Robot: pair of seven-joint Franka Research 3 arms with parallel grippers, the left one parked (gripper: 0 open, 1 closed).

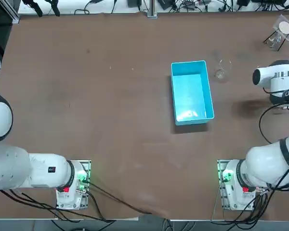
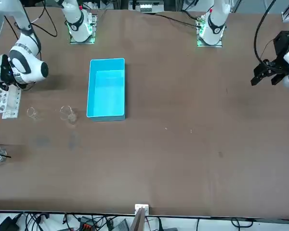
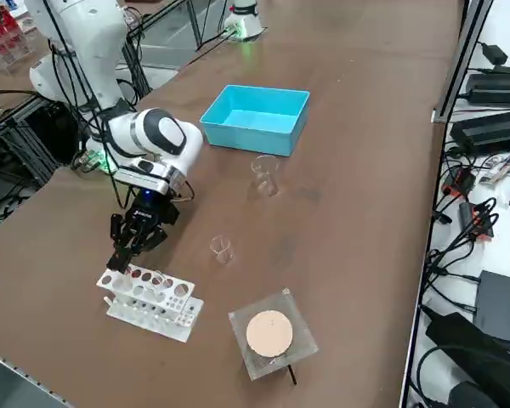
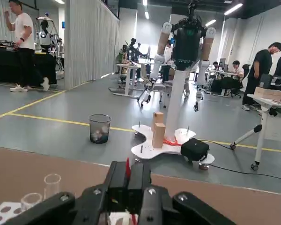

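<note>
Test-tube rack (image 3: 153,306) lies just below right tool (image 3: 119,260); small beaker (image 3: 221,248) near.

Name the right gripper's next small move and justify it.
Probably open first: the right gripper hangs shut just over the rack, too closed to take a tube.

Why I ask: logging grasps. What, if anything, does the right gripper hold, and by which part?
Cannot be told; the right gripper hangs just above the test-tube rack.
</note>
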